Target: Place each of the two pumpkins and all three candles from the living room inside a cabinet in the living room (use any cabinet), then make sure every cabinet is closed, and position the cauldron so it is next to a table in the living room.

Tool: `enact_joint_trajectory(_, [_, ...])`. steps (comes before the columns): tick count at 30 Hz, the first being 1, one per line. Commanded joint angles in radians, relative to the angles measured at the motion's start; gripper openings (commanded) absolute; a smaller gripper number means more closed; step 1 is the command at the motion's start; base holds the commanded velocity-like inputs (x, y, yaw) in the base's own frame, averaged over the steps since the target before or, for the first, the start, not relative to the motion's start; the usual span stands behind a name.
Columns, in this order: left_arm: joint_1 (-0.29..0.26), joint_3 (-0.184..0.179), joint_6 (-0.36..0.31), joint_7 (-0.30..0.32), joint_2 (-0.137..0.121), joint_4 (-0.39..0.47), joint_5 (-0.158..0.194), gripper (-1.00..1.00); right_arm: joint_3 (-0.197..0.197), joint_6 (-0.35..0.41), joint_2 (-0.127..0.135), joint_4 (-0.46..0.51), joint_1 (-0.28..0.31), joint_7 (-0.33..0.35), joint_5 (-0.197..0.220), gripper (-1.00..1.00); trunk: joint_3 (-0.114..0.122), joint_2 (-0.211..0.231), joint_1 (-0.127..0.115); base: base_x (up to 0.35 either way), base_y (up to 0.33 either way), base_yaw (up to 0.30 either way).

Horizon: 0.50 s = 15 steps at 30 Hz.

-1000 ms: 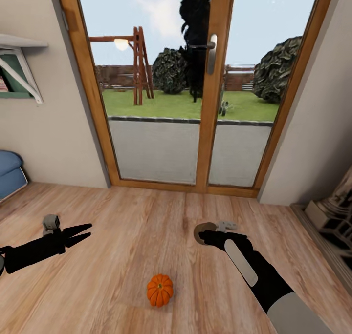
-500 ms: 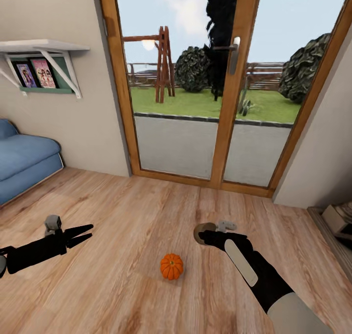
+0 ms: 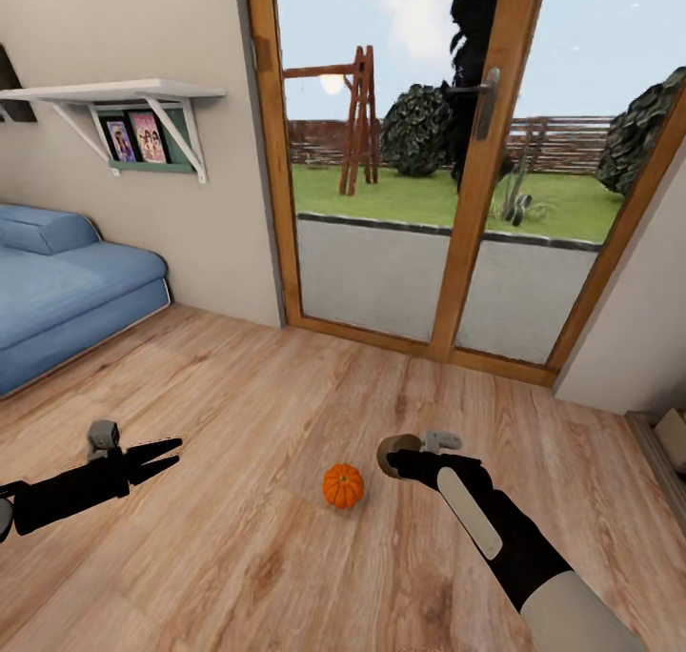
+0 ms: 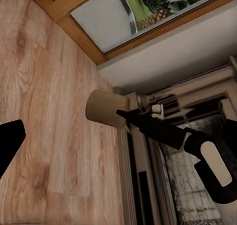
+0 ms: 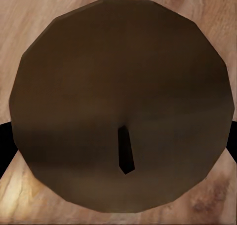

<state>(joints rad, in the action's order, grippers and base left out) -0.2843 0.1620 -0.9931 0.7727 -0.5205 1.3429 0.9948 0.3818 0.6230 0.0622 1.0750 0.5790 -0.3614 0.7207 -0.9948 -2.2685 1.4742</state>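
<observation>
Candle (image 3: pixel 392 454) in right pincer (image 3: pixel 398 461) — pumpkin (image 3: pixel 343 486) just beside, on floor (image 3: pixel 238 557)

The light-brown wood-plank floor (image 3: pixel 238 423) carries one small ribbed orange pumpkin (image 3: pixel 343 486), well apart from the blue sofa (image 3: pixel 67 295).

Counted near the glass door (image 3: pixel 457 156): 1 pumpkin (image 3: pixel 342 485) on the floor in front of it, 1 candle (image 3: pixel 391 454) just beside the pumpkin, w/ 1 dark wick (image 5: pixel 125 156). 2 grippers, left gripper (image 3: pixel 162 456) & right gripper (image 3: pixel 400 459). Left of the door: 1 wall shelf (image 3: pixel 114 91), 2 framed pics (image 3: pixel 135 139), 1 blue sofa (image 3: pixel 67 290).
</observation>
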Motion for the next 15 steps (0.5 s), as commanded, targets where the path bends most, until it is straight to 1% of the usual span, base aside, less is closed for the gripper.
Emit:
enact_joint_trajectory(1, [-0.001,0.000,-0.004,0.004,0.000,0.000,-0.002,1.00,0.003,0.000,0.001,0.002,0.001,-0.010,0.010,-1.00,-0.002,0.000,-0.001,-0.265,-0.206,0.243])
enact_joint_trajectory(3, [-0.001,0.001,-0.004,0.004,0.000,0.000,-0.001,1.00,0.003,0.000,0.001,0.002,0.001,-0.010,0.009,-1.00,-0.003,0.000,-0.001,-0.244,-0.199,0.243])
enact_joint_trajectory(5, [-0.001,0.001,-0.003,0.004,0.003,-0.001,0.001,1.00,0.003,0.000,0.001,0.002,0.001,-0.010,0.009,-1.00,-0.005,0.000,-0.001,-0.127,-0.107,0.243])
enact_joint_trajectory(15, [-0.001,0.002,-0.003,0.005,0.004,-0.001,0.005,1.00,0.004,0.000,0.002,0.002,0.001,-0.010,0.007,-1.00,-0.013,0.000,-0.001,-0.017,-0.014,0.243])
